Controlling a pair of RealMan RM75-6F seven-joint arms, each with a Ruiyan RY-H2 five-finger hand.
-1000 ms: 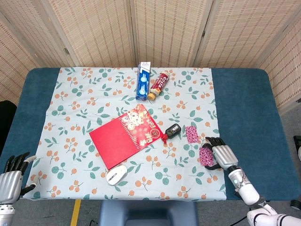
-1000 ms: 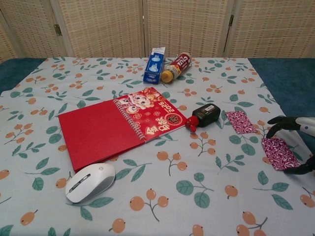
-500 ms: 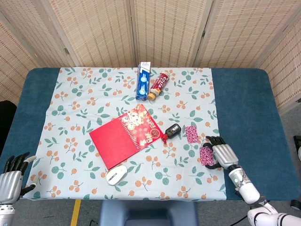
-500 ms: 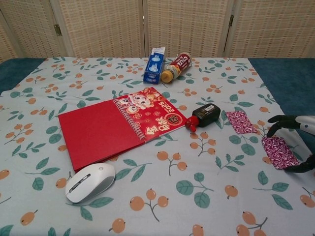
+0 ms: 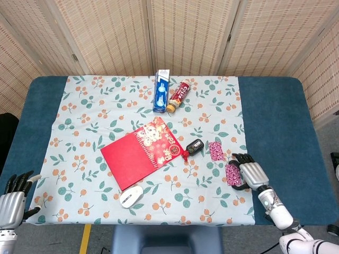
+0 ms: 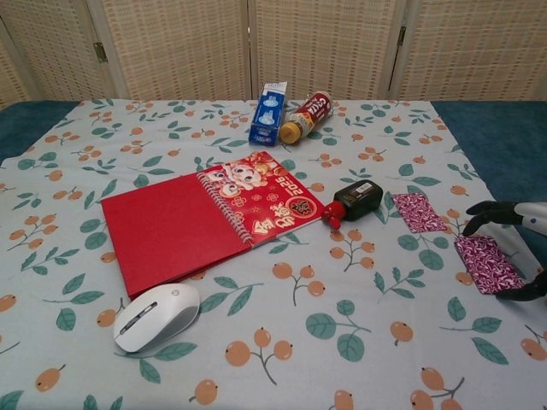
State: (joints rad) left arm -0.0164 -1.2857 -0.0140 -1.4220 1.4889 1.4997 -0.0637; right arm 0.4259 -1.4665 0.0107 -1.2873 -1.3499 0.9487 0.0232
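My right hand (image 5: 249,173) is at the cloth's right edge, and its dark fingers (image 6: 483,213) and thumb rest at the edges of a pink patterned card (image 6: 487,263). The card (image 5: 231,173) lies flat on the cloth. A second pink patterned card (image 5: 216,150) lies flat just beyond it, beside a black bottle with a red cap. My left hand (image 5: 13,197) hangs off the table's near left corner, fingers apart, holding nothing. It does not show in the chest view.
An open red spiral notebook (image 5: 140,152) lies mid-table with a white mouse (image 5: 131,196) near its front corner. A blue carton (image 5: 161,92) and a red bottle (image 5: 179,95) lie at the back. The floral cloth (image 5: 85,116) covers a blue table (image 5: 275,116).
The pink card at my right hand has barely moved. My left hand has not moved.
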